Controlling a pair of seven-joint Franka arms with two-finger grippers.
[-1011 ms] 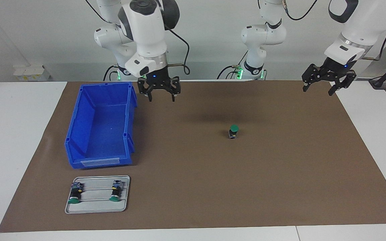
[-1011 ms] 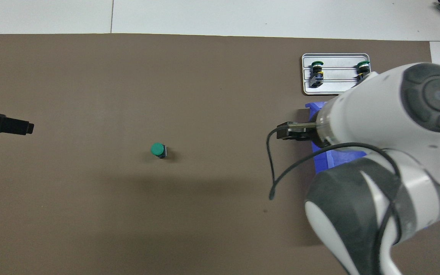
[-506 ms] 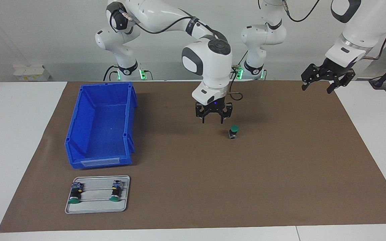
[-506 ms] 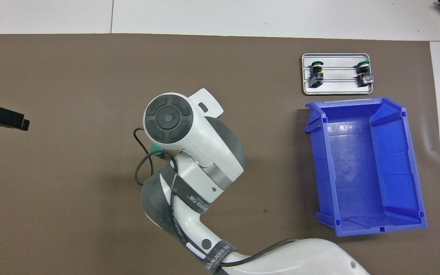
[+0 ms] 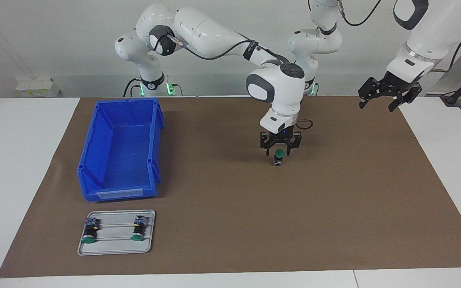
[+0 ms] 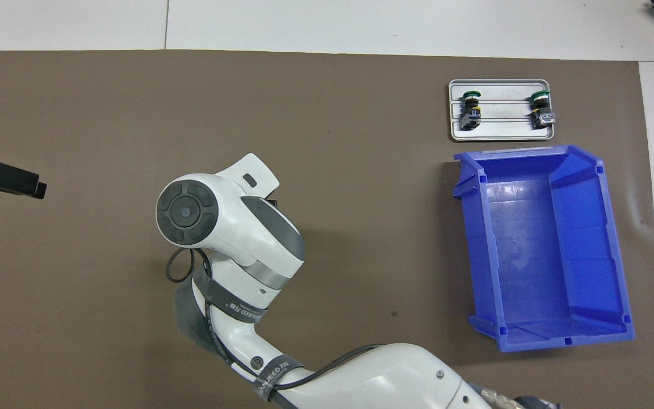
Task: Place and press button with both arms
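Right end effector (image 5: 280, 149) poised over the small green-capped, black-bodied push button (image 5: 279, 157), fingers spread to either side of the cap, nothing grasped.

We judge the task early: the button stands near the middle of the brown-covered surface (image 5: 334, 208), neither gripped nor pressed yet. The left end effector (image 5: 379, 98) waits released, above the side edge of the surface at the left arm's end. We count two arms, one blue plastic bin (image 5: 120, 148), one grey metal tray (image 5: 116, 232) and two further green-capped switches (image 5: 89, 231) on it.
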